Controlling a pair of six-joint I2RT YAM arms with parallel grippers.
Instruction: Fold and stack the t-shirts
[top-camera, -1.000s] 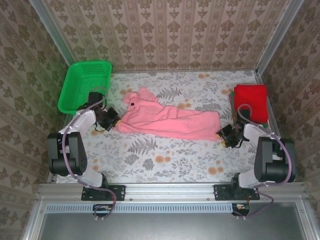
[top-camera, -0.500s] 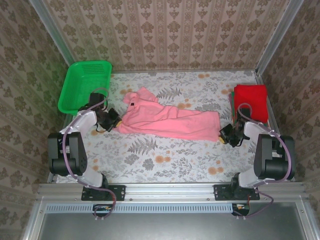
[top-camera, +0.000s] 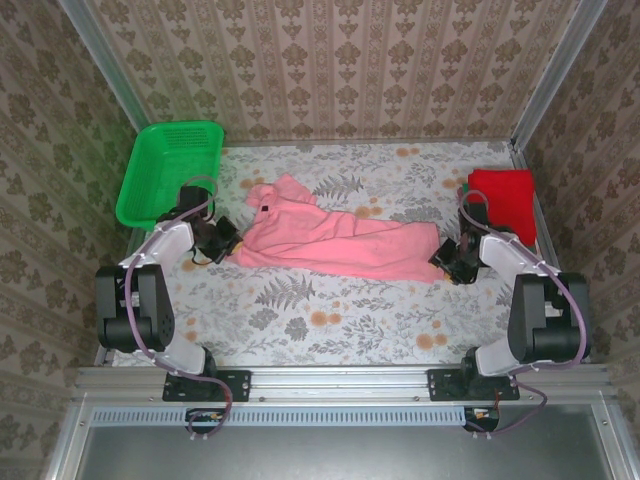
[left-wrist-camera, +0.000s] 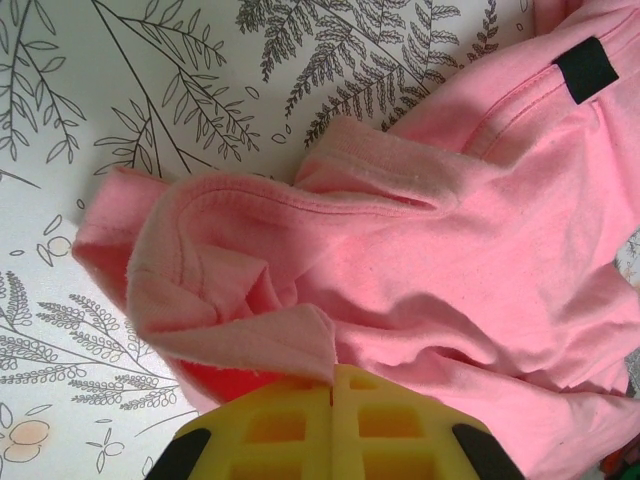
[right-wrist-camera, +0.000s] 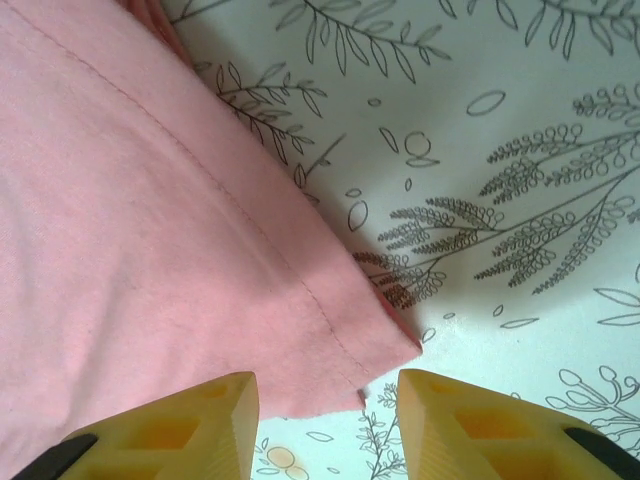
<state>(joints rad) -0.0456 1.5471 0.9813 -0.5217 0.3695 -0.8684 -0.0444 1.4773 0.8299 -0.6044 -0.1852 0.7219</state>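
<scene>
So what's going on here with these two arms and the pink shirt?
Two robot arms are working on a pink t-shirt lying crumpled across the floral table. The left hand is shut on the shirt's left end. The right hand is open at the shirt's right corner. A folded red shirt sits at the far right, a green basket at the far left.

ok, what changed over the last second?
Right gripper rose slightly and turned, jaws now open astride the pink t-shirt's right corner. Left gripper stays shut on its left edge; red t-shirt and basket unmoved.
</scene>
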